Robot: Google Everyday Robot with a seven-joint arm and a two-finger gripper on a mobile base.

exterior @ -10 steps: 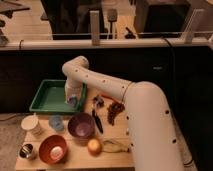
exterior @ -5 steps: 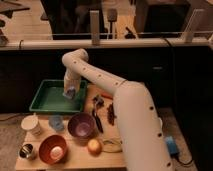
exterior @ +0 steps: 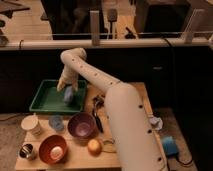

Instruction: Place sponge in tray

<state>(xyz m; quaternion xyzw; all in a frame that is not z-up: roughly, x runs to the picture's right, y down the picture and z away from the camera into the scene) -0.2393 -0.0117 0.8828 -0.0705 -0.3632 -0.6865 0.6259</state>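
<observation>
Sponge (exterior: 68,96) shows at the three o'clock side of the tray (exterior: 42,104), right under the gripper (exterior: 66,90); the claw is open. Placing looks nearly done; next needs lifting clear. Counted: orange bowl (exterior: 52,149), purple bowl (exterior: 81,125), one tray, one sponge.

Light fell from above, warm on the counter (exterior: 77,156); the background was dark. The pale arm (exterior: 125,117) shone brightest. The gripper (exterior: 65,87), over the tray's (exterior: 42,104) right end, looked dim.
</observation>
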